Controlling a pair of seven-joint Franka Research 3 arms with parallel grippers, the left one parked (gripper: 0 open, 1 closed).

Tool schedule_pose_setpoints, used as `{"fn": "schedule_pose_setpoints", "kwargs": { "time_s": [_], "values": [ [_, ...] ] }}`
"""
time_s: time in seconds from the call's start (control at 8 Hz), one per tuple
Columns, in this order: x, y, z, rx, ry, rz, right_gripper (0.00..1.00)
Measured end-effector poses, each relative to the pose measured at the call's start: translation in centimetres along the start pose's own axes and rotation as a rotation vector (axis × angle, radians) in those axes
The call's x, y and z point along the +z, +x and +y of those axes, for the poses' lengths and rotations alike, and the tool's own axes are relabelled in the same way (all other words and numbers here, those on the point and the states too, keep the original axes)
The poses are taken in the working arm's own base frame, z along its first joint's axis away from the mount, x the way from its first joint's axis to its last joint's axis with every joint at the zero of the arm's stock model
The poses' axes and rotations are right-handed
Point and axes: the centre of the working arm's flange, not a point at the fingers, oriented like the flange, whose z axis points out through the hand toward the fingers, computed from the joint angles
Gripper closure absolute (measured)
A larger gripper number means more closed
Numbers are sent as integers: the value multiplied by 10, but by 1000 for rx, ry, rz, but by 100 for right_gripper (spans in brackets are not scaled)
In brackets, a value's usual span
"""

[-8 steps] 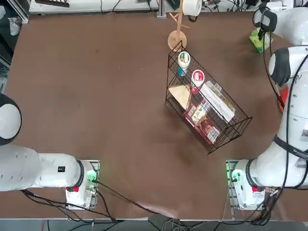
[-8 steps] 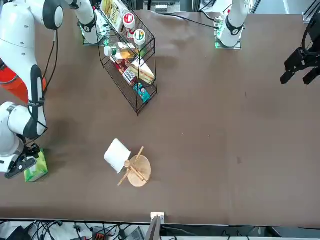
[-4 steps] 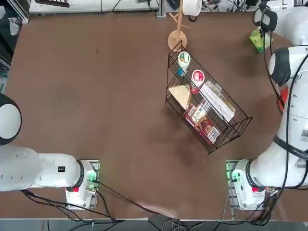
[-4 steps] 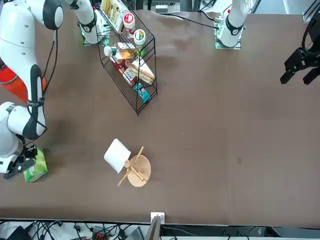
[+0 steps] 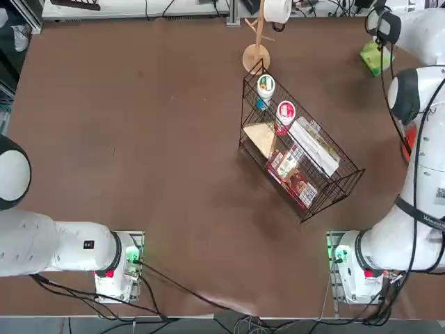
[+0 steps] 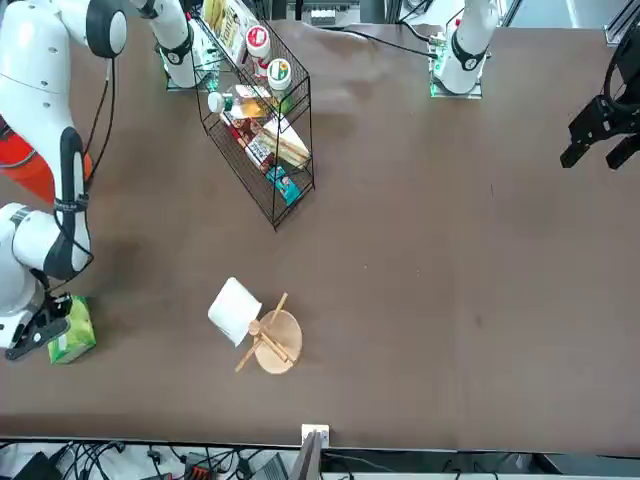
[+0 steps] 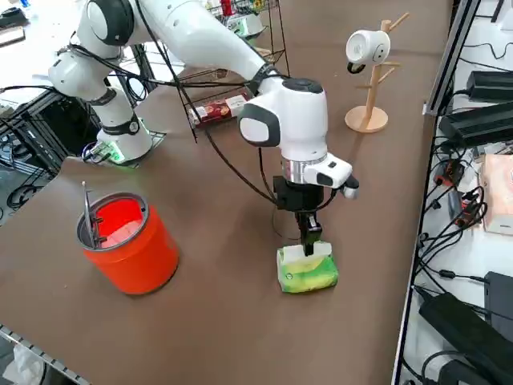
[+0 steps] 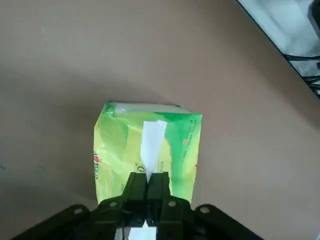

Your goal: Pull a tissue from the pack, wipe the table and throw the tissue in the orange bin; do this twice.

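Four views are given. In the wrist view the grip is resolved: the right gripper (image 8: 146, 186) is seen with jaws pressed together on a white tissue (image 8: 151, 146) rising from the slot of the pack (image 8: 146, 145). In the side view, the arm is reached out with the wrist pointed straight down over the pack, which lies on the table (image 7: 240, 321) just beside the orange bin (image 7: 127, 242). In the top view the gripper appears largely hidden by the arm.

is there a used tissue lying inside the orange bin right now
No. In the side view the orange bin holds only a thin upright stick, while the right pincer is shut on a tissue at the pack.
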Motion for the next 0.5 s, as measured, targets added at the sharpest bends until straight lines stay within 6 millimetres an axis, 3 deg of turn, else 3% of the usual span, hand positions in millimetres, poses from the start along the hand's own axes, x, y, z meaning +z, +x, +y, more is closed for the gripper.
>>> {"fn": "schedule_pose_setpoints", "kwargs": {
  "time_s": [0.25,0.5],
  "values": [
    [-28,-4,10,14,17,-13,99],
    [-86,-16,27,42,32,-7,99]
  ]
}}
